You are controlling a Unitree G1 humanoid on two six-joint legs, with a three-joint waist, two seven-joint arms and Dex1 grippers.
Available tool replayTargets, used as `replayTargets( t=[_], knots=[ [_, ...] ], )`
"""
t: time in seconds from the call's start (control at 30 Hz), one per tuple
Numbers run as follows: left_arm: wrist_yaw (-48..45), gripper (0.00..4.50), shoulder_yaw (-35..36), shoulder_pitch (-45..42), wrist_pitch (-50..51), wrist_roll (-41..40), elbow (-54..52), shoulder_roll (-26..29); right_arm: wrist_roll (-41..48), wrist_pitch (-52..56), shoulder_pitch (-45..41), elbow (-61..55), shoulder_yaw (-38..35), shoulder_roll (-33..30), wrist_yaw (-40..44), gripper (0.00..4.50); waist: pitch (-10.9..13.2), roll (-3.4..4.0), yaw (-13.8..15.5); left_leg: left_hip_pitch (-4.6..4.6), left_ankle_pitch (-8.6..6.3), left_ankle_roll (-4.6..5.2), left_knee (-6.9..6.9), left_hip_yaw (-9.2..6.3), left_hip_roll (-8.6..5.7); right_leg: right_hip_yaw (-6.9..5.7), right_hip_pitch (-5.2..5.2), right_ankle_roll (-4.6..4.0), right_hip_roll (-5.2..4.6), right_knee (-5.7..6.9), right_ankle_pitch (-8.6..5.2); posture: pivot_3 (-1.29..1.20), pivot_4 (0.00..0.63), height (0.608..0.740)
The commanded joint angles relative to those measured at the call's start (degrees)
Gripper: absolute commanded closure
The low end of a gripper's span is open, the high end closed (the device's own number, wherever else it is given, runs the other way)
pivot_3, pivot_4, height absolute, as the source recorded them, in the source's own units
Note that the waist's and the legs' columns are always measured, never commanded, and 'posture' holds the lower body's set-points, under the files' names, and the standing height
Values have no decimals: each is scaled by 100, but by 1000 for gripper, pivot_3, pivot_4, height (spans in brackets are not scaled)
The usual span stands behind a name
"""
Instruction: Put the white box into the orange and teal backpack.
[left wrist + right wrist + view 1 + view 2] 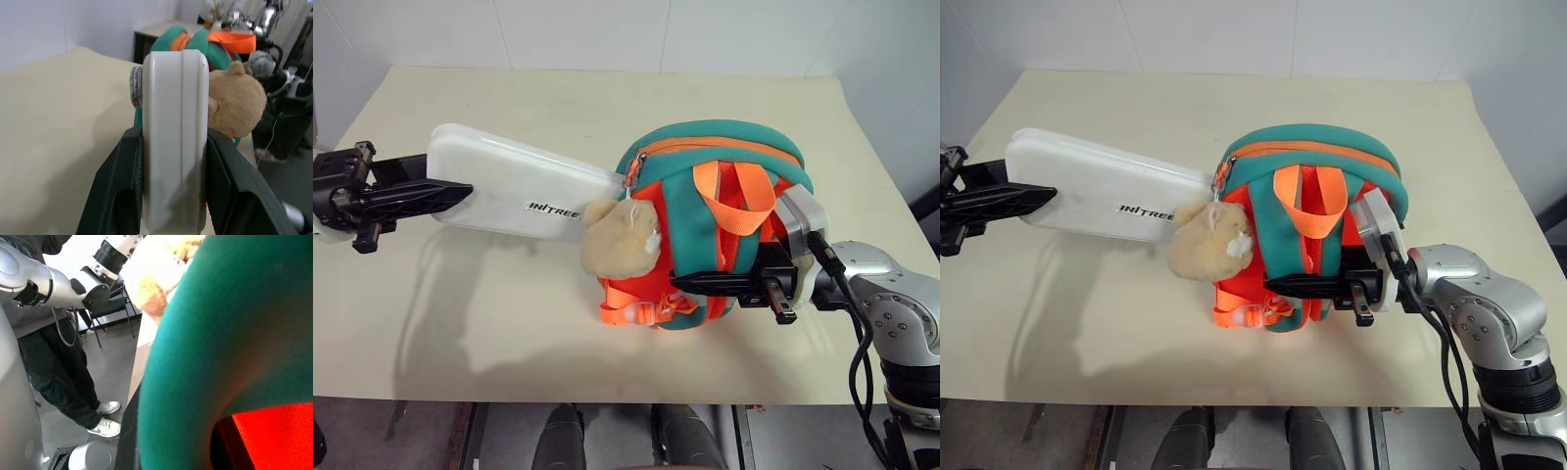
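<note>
**Operator:** What do you have nearest the robot?

**Monitor:** You see the right gripper (705, 285) clenched on the orange and teal backpack (744, 162), holding it raised over the beige table (509, 333). A tan plush animal (622, 238) hangs at the backpack's zipper side.

**Operator:** And the box?

**Monitor:** You find the white box (509, 186) held level by the left gripper (450, 194), whose fingers (122, 191) grasp its outer end on both flat faces. Its other end meets the backpack's opening beside the plush. In the right wrist view, a person's dark trousers and white shoes (105, 418) stand beyond the table.
</note>
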Motion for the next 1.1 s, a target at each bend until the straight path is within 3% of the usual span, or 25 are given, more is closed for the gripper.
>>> replayTargets(
  t=[0.03,0.37,0.67,0.9,1.1],
  knots=[
    [114,3184,-185,-371,-294,223,-58,-148,13,-115,-51,-111,-91,58,4,4500,0,0,9,0,0,0,2,0,0,0,0,0,0,1,0,0,150,740],
    [541,3199,-926,-1265,-428,495,-123,-1113,-89,-124,-123,-68,-58,183,-2,4500,0,0,115,-1,1,1,26,-1,0,2,3,6,3,19,3,0,150,740],
    [591,3199,-1578,-1448,-348,642,-152,-1913,-155,-132,-133,-56,-40,270,-15,4500,0,0,120,-3,2,1,35,-3,0,2,3,6,3,26,4,0,150,740],
    [888,3199,-2481,-1954,-716,1413,693,-3410,-271,-207,-139,-62,7,459,-82,4500,0,0,137,-9,1,3,75,-8,-4,1,16,17,4,35,9,0,150,740],
    [860,3199,-2733,-2233,-721,1737,1053,-3901,-312,-256,-76,-147,-19,506,-204,4500,0,1,114,-9,1,4,85,-8,-6,5,16,22,5,39,13,0,150,740]
  ],
)
